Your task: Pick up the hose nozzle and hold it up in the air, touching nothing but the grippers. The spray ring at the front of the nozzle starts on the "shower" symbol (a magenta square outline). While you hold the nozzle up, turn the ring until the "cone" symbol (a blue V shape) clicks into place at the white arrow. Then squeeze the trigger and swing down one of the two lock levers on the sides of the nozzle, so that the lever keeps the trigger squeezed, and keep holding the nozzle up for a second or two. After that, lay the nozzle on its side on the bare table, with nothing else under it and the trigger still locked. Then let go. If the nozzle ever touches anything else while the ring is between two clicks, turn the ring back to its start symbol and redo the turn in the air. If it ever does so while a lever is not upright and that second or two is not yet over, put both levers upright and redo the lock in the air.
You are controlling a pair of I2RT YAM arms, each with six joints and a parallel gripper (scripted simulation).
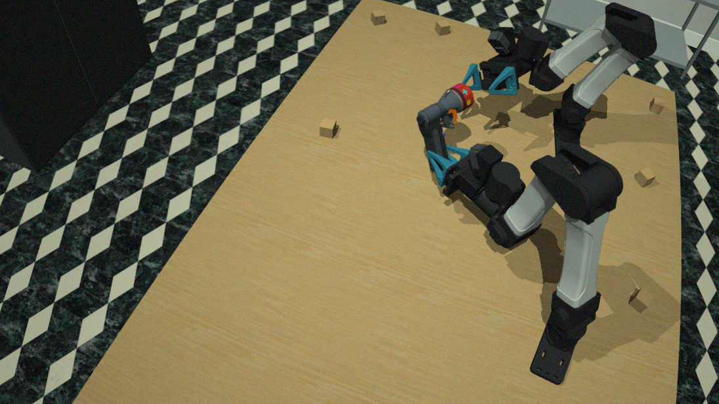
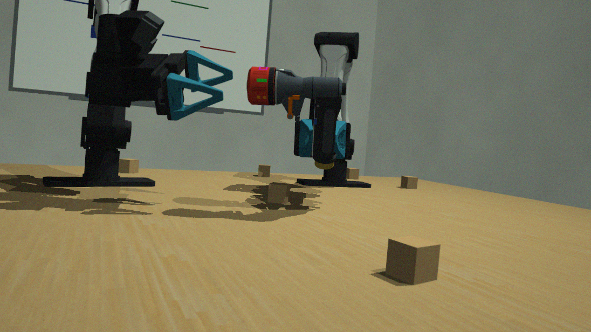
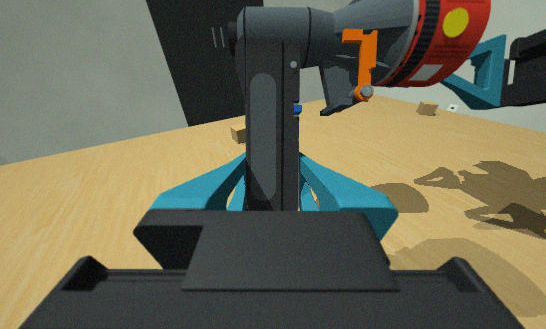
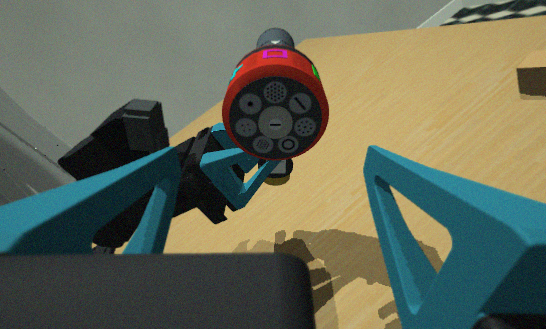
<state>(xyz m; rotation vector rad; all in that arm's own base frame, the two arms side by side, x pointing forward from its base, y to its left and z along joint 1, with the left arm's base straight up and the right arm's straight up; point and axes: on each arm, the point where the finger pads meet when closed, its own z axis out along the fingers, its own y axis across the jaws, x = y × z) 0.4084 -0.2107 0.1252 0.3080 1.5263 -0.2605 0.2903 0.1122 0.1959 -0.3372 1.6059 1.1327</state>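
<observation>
Pinching the slim dark-grey handle, the left gripper bears the nozzle aloft, its red ribbed ring (probably stiff, best squeezed across its diameter) just beyond the open right gripper's fingertips.

Blocks lie on the table, below the nozzle.

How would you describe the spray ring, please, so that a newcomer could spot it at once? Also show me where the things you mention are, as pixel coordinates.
Above the wooden table (image 1: 296,219) (image 2: 218,267), the left gripper (image 1: 435,158) (image 3: 272,158) holds a dark grey hose nozzle (image 1: 432,137) (image 2: 324,87) (image 3: 272,24) by its handle. The spray ring (image 1: 463,96) (image 2: 260,86) (image 3: 457,42) (image 4: 275,64) is the fat red band at its front, the only red part, marked with small coloured symbols, unlike the orange lever (image 1: 452,116) (image 2: 291,105) (image 3: 367,62) behind it.
</observation>
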